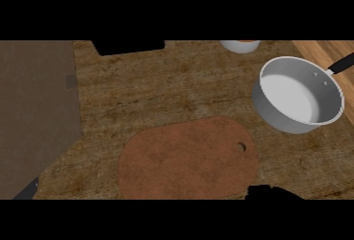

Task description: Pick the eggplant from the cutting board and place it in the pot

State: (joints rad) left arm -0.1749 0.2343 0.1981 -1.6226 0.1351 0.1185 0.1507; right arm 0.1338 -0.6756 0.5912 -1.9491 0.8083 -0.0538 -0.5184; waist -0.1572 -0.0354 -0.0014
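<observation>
Peeking in at the lower edge, our right hand point(266, 192) shows only a dark sliver; we cannot tell its state. Beside it lies a rounded brown cutting board point(187, 159); a shiny metal pot point(298, 96) sits on the mottled tabletop point(166, 89).

A reddish-brown cutting board point(188, 159) with rounded corners is laid flat on the counter, lower middle of the view, and a small hang hole is seen near its right edge. Nothing is seen lying on it, so no eggplant can be made out anywhere. The pot point(330, 101), plain grey metal with a black handle pointing up-right, is parked up and to the right, apart from the board, and looks empty.
</observation>
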